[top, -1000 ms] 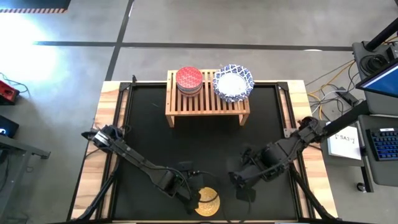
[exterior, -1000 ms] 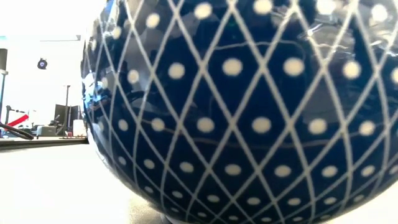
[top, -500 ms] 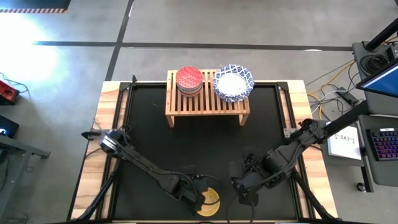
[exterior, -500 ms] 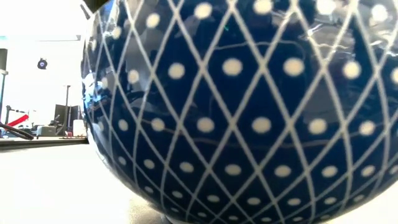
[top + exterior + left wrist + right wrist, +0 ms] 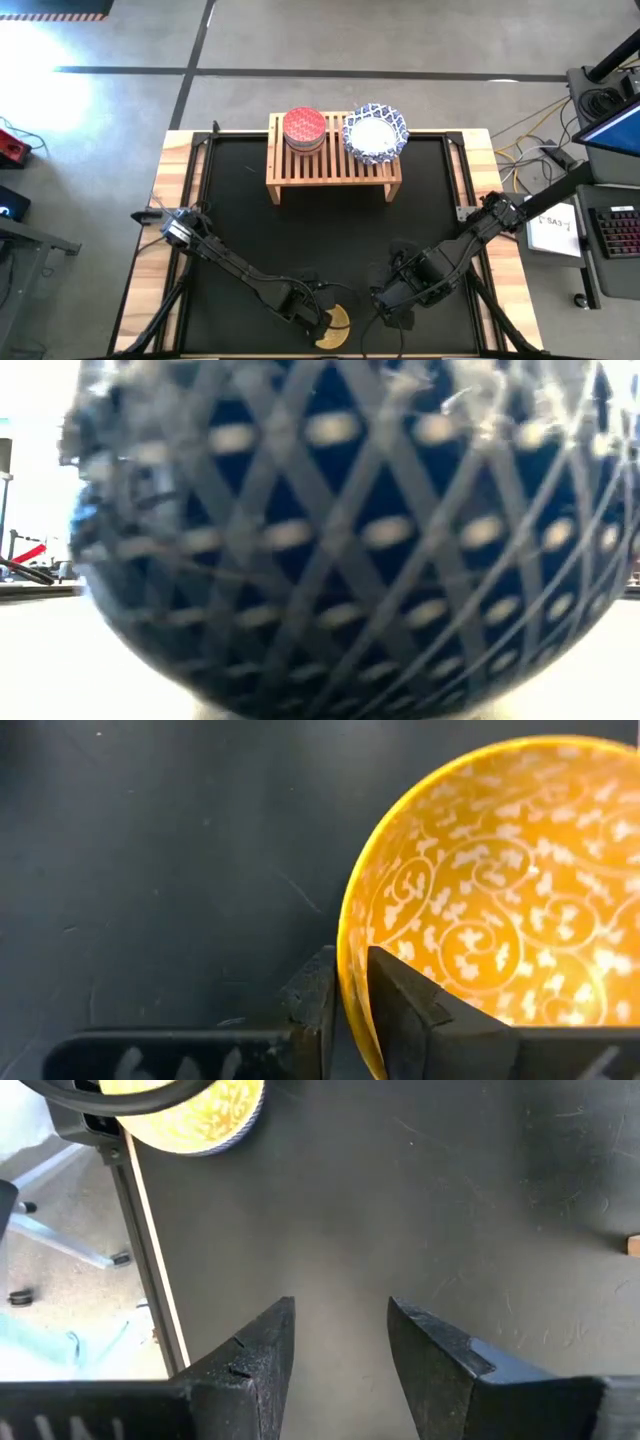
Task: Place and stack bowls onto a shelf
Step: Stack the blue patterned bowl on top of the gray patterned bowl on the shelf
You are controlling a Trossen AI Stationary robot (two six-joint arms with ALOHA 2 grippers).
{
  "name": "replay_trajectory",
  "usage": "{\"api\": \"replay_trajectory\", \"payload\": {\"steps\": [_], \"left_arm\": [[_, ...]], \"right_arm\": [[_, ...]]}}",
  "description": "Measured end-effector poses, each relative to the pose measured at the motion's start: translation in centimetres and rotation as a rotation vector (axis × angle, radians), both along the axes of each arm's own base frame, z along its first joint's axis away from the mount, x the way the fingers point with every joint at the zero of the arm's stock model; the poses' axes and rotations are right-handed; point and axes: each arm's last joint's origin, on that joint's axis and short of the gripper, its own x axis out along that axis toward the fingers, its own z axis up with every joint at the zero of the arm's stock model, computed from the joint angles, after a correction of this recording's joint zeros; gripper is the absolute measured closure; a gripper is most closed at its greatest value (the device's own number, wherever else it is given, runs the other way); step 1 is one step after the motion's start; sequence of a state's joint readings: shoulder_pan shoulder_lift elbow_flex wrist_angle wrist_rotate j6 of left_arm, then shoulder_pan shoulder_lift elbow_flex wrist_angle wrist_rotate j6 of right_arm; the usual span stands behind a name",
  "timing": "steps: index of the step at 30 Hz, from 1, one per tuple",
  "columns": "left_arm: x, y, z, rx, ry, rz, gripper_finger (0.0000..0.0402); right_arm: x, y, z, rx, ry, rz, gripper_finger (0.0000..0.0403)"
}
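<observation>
Left gripper (image 5: 345,1010) clamps the yellow bowl (image 5: 334,322) by its rim at the desk's near edge.

The bowl sits just inside the near edge of the desk (image 5: 300,220), near its middle; the wide black mat between it and the shelf (image 5: 333,165) lies bare. The shelf stands at the far edge; a stack topped by a red bowl (image 5: 304,127) fills the left and a white bowl (image 5: 375,133) with a blue scalloped rim stands on the right. The right gripper (image 5: 340,1355) hangs released over bare mat just right of the yellow bowl. In the low view, a blue patterned bowl (image 5: 340,540) blocks nearly everything. Concrete floor surrounds the desk; a keyboard (image 5: 620,230) lies to the right.
</observation>
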State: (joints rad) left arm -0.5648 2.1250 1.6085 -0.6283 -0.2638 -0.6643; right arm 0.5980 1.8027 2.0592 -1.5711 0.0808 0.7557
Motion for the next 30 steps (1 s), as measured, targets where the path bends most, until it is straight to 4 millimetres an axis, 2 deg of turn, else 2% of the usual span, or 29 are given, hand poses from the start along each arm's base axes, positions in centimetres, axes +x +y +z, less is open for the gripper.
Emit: {"api": "replay_trajectory", "payload": {"steps": [13,18,24,30], "left_arm": [[0.4,-0.3,0.2,-0.023,-0.043,-0.020,0.0366],[0.4,-0.3,0.2,-0.025,-0.047,-0.022,0.0394],[0.5,-0.1,0.2,-0.032,-0.043,-0.021,0.0397],[0.8,0.8,1.5,-0.006,-0.043,-0.046,0.0399]], "right_arm": [[0.0,0.0,0.0,-0.003,0.001,0.011,0.0252],[0.0,0.0,0.0,-0.008,0.000,0.031,0.0252],[0.0,0.0,0.0,-0.016,-0.005,0.039,0.0252],[0.0,0.0,-0.1,-0.018,-0.005,0.044,0.0252]]}}
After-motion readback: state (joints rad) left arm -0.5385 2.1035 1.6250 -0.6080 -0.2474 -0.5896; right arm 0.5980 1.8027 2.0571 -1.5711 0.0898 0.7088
